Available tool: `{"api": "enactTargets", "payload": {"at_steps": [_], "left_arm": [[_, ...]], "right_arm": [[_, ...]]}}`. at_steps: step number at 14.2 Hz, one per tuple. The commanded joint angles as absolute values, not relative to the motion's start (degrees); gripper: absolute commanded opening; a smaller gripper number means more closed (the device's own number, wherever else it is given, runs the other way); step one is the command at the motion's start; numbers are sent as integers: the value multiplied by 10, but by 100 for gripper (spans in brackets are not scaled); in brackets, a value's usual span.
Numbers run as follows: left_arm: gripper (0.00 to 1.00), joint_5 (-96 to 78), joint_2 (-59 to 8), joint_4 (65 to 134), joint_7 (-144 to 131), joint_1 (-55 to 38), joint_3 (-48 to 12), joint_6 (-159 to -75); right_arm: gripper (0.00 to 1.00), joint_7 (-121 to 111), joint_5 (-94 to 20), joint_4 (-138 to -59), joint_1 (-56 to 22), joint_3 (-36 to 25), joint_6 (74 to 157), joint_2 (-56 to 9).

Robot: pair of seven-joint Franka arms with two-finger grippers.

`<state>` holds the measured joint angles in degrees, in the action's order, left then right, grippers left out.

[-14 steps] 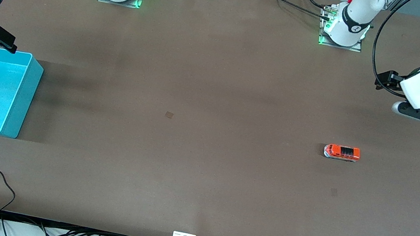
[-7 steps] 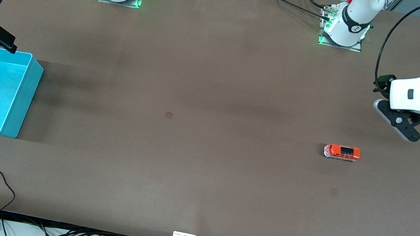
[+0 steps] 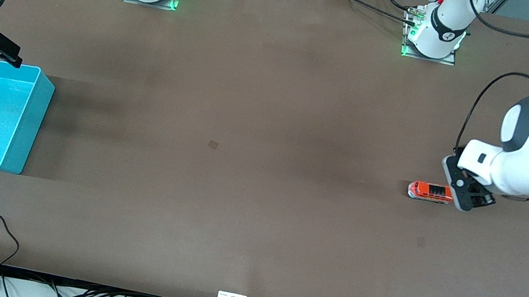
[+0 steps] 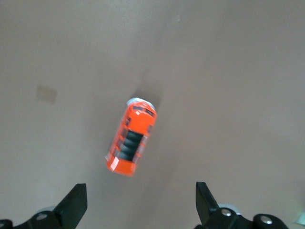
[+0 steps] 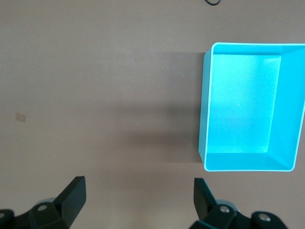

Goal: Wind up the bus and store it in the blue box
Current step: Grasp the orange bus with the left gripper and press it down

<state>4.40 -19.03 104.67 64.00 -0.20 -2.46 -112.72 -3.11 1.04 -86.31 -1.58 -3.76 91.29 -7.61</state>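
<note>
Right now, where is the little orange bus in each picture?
Front view: the bus stands on the table toward the left arm's end, with the left gripper right beside it.
Left wrist view: the bus lies near the middle, ahead of the open fingers.
Right wrist view: no bus; only the blue box, empty.
Shared landmark: the brown table; a small darker patch on it lies near the bus.
</note>
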Motion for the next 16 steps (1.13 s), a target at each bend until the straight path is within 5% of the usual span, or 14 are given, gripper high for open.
{"api": "enactTargets", "payload": {"at_steps": [1, 5, 15, 16], "left_arm": [[100, 67, -220, 1074, 734, -2, -22, -1222], [100, 86, -247, 1141, 793, 23, -22, -1353], [100, 86, -246, 1199, 806, 24, -27, -1404], [90, 86, -246, 1200, 806, 22, -27, -1409]], "right_arm": [[100, -36, 11, -853, -15, -35, 913, -80], [100, -38, 12, -853, -12, -35, 913, -81], [100, -38, 11, -853, -11, -36, 913, -83], [100, -38, 11, -853, -11, -36, 913, -83]]}}
